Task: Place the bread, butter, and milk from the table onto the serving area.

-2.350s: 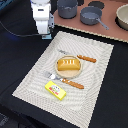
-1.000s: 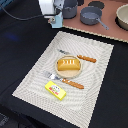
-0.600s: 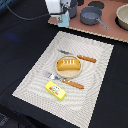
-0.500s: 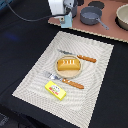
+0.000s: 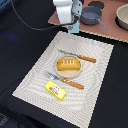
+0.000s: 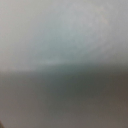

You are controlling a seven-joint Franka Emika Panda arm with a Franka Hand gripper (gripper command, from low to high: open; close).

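Note:
The bread (image 5: 68,63) lies on the tan plate (image 5: 59,71) in the middle of the striped serving area (image 5: 35,80). The butter (image 5: 55,90) lies flat on the mat near its front edge. My gripper (image 5: 71,24) hangs over the mat's far edge, shut on the pale-blue milk (image 5: 75,28), of which only the lower part shows under the white hand. The fingers are hidden. The wrist view is filled by a blurred pale grey-blue surface, the milk (image 6: 64,50) up close. The black table (image 5: 20,35) surrounds the mat.
An orange-handled knife (image 5: 86,59) and fork (image 5: 72,83) lie beside the plate. A pinkish board (image 5: 107,30) at the exterior view's upper right holds a grey pot (image 5: 91,15) and a bowl (image 5: 123,16), close to the gripper. A black cable (image 5: 30,22) trails from the arm.
The gripper has moved toward the exterior view's right and risen, carrying the milk to the mat's far edge. Bread and butter have not moved.

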